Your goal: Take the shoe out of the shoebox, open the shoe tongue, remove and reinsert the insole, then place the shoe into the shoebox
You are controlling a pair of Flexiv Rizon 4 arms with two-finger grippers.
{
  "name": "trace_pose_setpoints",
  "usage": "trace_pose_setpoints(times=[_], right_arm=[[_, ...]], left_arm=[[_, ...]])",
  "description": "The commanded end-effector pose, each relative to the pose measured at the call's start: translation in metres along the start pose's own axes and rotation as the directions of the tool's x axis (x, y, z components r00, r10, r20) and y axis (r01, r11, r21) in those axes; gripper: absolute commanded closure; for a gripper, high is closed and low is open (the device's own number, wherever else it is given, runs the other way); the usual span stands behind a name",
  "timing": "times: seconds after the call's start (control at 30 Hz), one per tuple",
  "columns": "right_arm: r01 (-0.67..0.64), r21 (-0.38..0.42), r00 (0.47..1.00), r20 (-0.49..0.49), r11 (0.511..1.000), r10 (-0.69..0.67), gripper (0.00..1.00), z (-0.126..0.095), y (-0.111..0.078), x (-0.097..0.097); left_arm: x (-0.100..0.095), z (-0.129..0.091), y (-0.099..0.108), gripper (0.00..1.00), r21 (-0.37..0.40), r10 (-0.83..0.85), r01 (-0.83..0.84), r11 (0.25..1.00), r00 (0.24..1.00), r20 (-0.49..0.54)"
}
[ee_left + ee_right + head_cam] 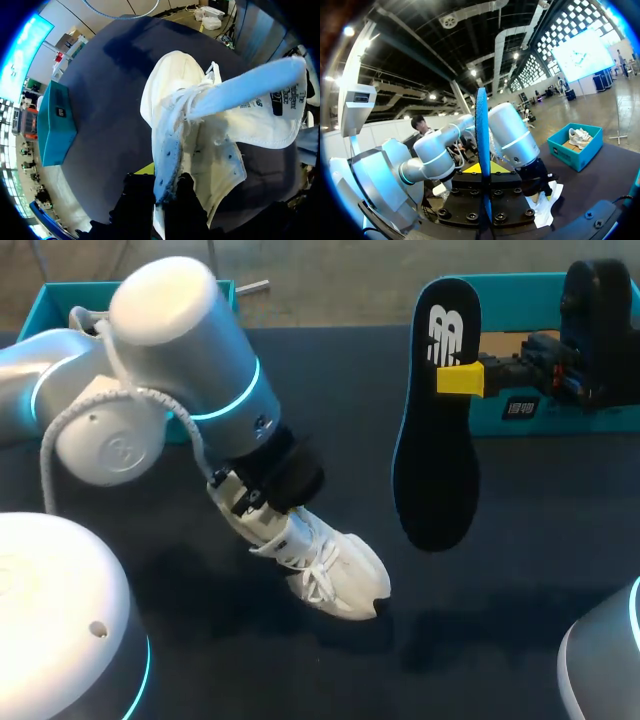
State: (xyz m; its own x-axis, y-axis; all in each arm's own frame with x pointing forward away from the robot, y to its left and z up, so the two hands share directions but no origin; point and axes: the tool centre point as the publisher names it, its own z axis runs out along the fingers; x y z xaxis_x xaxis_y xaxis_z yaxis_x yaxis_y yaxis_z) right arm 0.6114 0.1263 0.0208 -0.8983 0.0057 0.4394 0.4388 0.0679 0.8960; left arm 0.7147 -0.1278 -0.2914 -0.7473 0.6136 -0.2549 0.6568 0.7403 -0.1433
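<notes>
Near the middle of the table [520,540], the white shoe [335,575] sits toe-down, with the left jaws clamped on its collar. The black insole [435,440] hangs over the table's right side, pinched in the right jaws. To reinsert it well, line its toe end up with the shoe's opening, then slide it in at a shallow angle.

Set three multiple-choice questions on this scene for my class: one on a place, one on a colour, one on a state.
1. Where is the insole? A inside the shoe; B held in the air by the right gripper; C under the shoe.
2. What colour is the shoe? A white; B black; C red.
3. How is the shoe's tongue? A tucked flat under the laces; B missing; C pulled up out of the shoe.
Answers: 1 B, the yellow-tipped fingers clamp it well apart from the shoe. 2 A, its upper and laces are white. 3 C, the left wrist view shows it sticking out.
</notes>
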Motion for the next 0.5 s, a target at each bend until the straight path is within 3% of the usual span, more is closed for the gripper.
trace_pose_setpoints(times=[0.03,0.2,0.37,0.5], right_arm=[[-0.002,0.003,1.000,-0.001,1.000,0.002,1.00,0.003,0.001,-0.002],[-0.002,0.003,1.000,-0.001,1.000,0.002,1.00,0.003,0.001,-0.002],[-0.002,0.003,1.000,-0.001,1.000,0.002,1.00,0.003,0.001,-0.002],[-0.002,0.003,1.000,-0.001,1.000,0.002,1.00,0.003,0.001,-0.002]], left_arm=[[0.006,-0.005,0.002,1.00,0.002,0.001,-0.001,1.000,1.000,0.023],[0.006,-0.005,0.002,1.00,0.002,0.001,-0.001,1.000,1.000,0.023],[0.010,-0.014,-0.002,1.00,0.042,0.300,-0.301,0.953,0.953,0.031],[0.013,-0.021,-0.008,1.00,0.063,0.530,-0.531,0.845,0.848,0.025]])
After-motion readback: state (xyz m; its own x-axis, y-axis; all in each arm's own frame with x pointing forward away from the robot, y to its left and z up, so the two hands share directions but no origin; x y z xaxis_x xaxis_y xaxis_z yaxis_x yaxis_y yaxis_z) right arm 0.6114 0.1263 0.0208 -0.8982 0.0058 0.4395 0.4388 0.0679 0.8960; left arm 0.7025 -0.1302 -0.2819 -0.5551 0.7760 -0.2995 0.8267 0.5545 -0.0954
